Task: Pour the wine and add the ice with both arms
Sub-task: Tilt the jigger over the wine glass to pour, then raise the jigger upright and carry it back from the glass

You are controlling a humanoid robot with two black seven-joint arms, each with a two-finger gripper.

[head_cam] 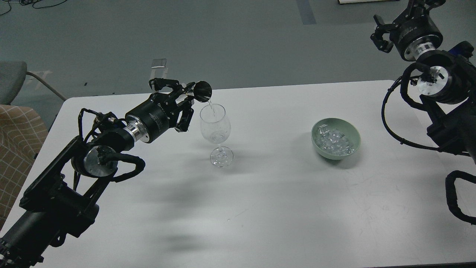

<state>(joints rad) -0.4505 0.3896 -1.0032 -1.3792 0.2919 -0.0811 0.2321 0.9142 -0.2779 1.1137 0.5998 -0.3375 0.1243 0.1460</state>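
Note:
A clear stemmed glass [215, 126] stands upright on the white table [260, 193], left of centre. My left gripper [182, 98] is shut on a small dark metal cup [202, 91], tipped over the glass's rim. A thin clear stream of wine [211, 106] runs from the cup into the glass. A pale green bowl [353, 136] holding several clear ice cubes [334, 143] sits to the right of the glass. My right gripper [386, 31] is raised high at the top right, beyond the table's far edge; its fingers look spread and hold nothing.
A chair with a tan checked cushion [15, 141] stands by the table's left edge. Grey floor [223, 44] lies beyond the far edge. My right arm's black cables [394, 126] hang over the table's right side.

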